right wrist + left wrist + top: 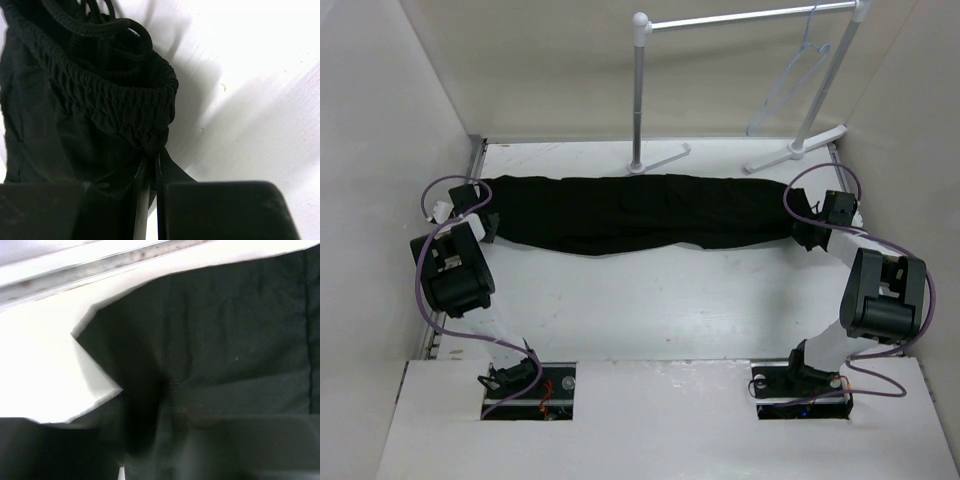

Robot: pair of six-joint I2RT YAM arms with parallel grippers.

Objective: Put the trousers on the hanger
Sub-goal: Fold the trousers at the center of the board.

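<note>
While my right gripper clamped the long black cloth trousers, I couldn't tell whether my left gripper was closed.

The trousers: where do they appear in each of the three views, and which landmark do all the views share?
Top external: trousers stretched left to right across the far half of the table.
Left wrist: trousers fill the right and the bottom as plain cloth.
Right wrist: trousers at upper left, showing the gathered waistband and cord.
Shared landmark: the white table under the cloth.
</note>
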